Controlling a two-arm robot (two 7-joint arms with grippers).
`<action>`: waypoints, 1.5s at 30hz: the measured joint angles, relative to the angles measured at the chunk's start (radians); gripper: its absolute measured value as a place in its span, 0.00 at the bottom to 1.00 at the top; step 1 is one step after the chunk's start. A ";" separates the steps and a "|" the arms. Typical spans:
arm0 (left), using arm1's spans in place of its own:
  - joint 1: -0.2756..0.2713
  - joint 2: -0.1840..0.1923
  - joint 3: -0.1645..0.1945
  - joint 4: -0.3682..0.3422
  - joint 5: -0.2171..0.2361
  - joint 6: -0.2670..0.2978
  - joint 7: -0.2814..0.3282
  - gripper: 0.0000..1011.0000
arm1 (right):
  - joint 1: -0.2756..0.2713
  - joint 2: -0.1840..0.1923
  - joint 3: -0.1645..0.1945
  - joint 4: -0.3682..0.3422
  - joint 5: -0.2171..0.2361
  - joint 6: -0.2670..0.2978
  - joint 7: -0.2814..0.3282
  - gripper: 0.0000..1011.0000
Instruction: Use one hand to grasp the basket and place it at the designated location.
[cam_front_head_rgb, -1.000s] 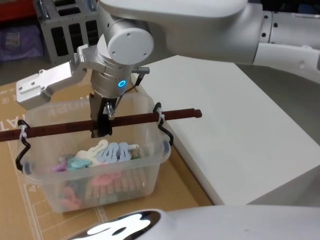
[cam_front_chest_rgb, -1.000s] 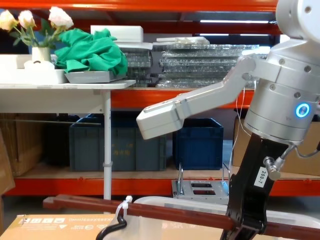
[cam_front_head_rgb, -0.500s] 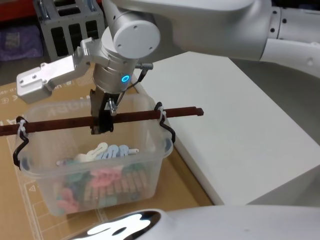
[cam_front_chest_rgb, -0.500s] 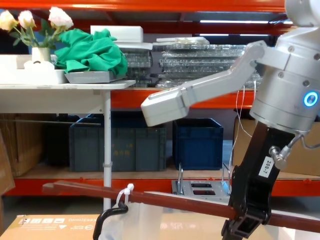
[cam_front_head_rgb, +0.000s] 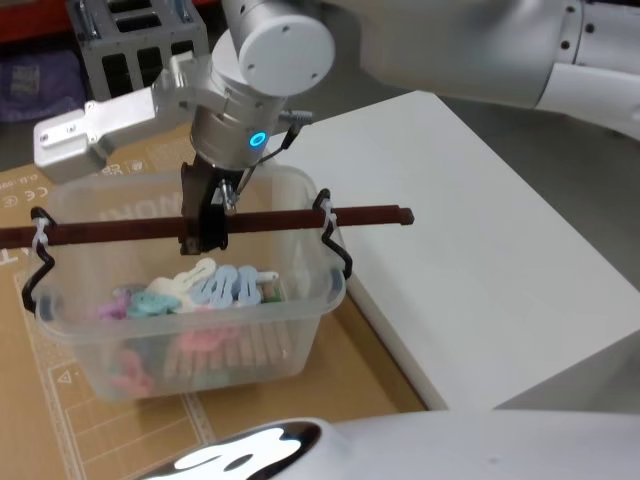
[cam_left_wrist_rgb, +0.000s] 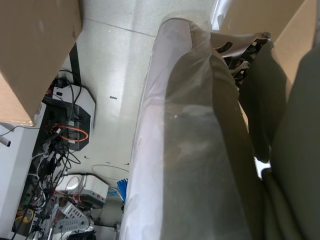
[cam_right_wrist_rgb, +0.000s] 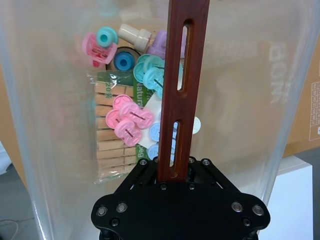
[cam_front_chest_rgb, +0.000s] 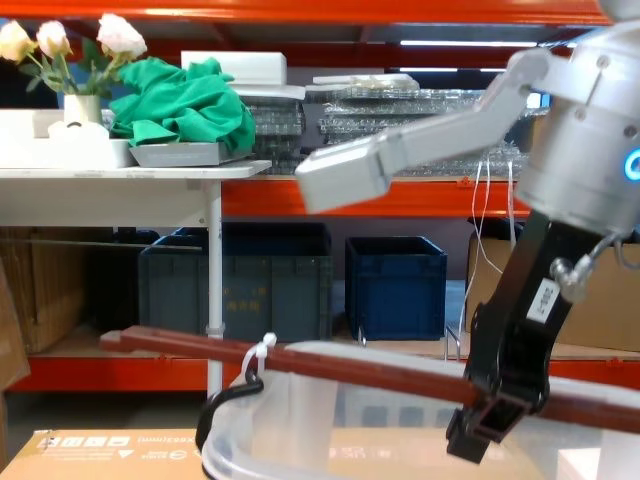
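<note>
The basket (cam_front_head_rgb: 190, 335) is a translucent tub holding coloured clips and wooden clothespins (cam_right_wrist_rgb: 127, 117). Its dark red-brown bar handle (cam_front_head_rgb: 120, 232) is tied to the rim with white ties at both ends. My right gripper (cam_front_head_rgb: 203, 238) comes down from above and is shut on the bar near its middle. The chest view shows the same gripper (cam_front_chest_rgb: 495, 420) clamped on the handle (cam_front_chest_rgb: 350, 372), with the basket rim (cam_front_chest_rgb: 330, 352) just below. In the right wrist view the slotted handle (cam_right_wrist_rgb: 181, 65) runs out from between the black jaws. The basket hangs slightly above the flat cardboard box (cam_front_head_rgb: 60, 430).
A large white platform (cam_front_head_rgb: 470, 250) stands right beside the basket on its right. A grey metal rack (cam_front_head_rgb: 130, 50) sits behind it. Dark blue crates (cam_front_chest_rgb: 395, 285) and shelving fill the background in the chest view. The left wrist view looks at plastic-wrapped material (cam_left_wrist_rgb: 190, 150) and floor cables.
My right gripper has risen with the bar, and the basket has come up with it. In the chest view the rim now shows clearly higher.
</note>
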 joint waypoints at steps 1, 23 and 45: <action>0.000 0.000 0.000 0.000 0.000 0.000 0.000 0.00 | 0.002 0.002 0.002 -0.001 0.003 0.000 0.001 0.10; 0.000 0.000 0.000 0.000 0.000 0.000 0.000 0.00 | 0.055 0.055 0.081 0.019 0.130 0.007 0.056 0.10; 0.000 0.000 0.000 0.000 0.000 0.000 0.000 0.00 | 0.084 0.047 0.107 0.152 0.177 0.073 0.102 0.10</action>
